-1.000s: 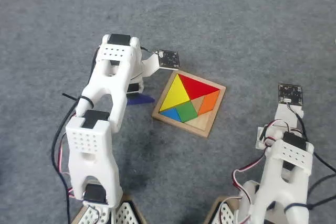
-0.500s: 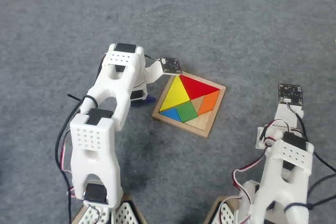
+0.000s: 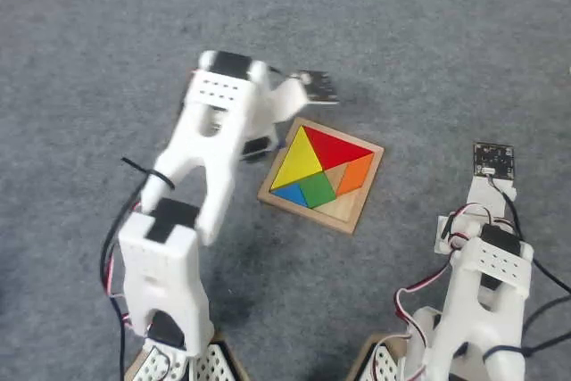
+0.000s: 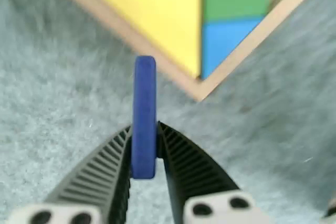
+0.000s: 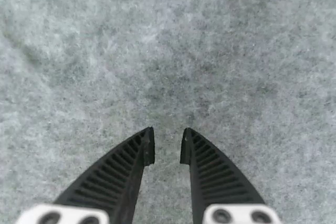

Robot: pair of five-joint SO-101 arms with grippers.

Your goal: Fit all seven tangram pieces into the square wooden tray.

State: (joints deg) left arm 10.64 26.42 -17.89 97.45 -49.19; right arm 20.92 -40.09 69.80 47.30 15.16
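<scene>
The square wooden tray [image 3: 308, 212] lies mid-table and holds yellow [image 3: 297, 163], red [image 3: 340, 144], orange [image 3: 355, 173], green [image 3: 315, 189] and light blue [image 3: 288, 192] pieces, with bare wood showing between and beside them. My left gripper [image 4: 144, 129] is shut on a dark blue piece [image 4: 144, 114], held on edge just above the carpet off the tray's corner [image 4: 253, 38], near the light blue piece [image 4: 226, 38] and the yellow piece [image 4: 157, 9]. The left arm [image 3: 219, 131] is beside the tray's left corner. My right gripper [image 5: 167, 148] hangs over bare carpet, its fingers a little apart and holding nothing.
Grey carpet [image 3: 428, 69] covers the whole table. The right arm [image 3: 486, 265] stands folded at the front right, well away from the tray. A white wall edge runs along the far side.
The left arm has swung away from the front and toward the tray's left corner. The dark blue piece, earlier on the carpet left of the tray, has gone from there with the gripper.
</scene>
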